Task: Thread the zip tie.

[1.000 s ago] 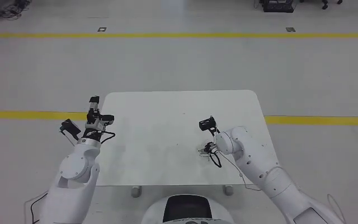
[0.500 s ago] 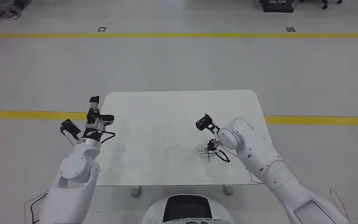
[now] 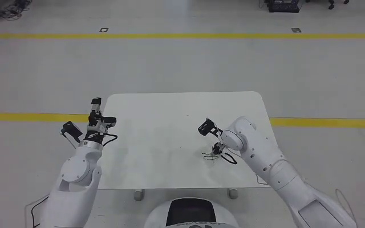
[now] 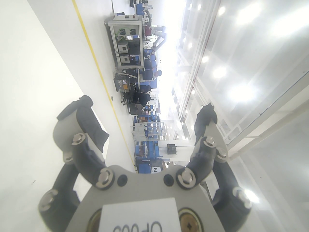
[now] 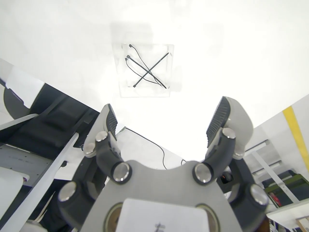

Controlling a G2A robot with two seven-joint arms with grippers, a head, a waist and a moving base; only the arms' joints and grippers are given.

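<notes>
Poised with both sets of jaws spread; probably best to pinch a light, springy zip tie [image 5: 147, 71] near its head.

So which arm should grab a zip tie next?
Right. The right pincer, open, points straight at the zip ties in the clear tray; the left pincer is off at the edge of the table, aimed away.

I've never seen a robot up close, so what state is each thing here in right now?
Left gripper: open, empty.
Right gripper: open, empty.
Zip ties: unlooped, lying crossed over each other.
Clear tray: flat on the table, holding the ties.
</notes>
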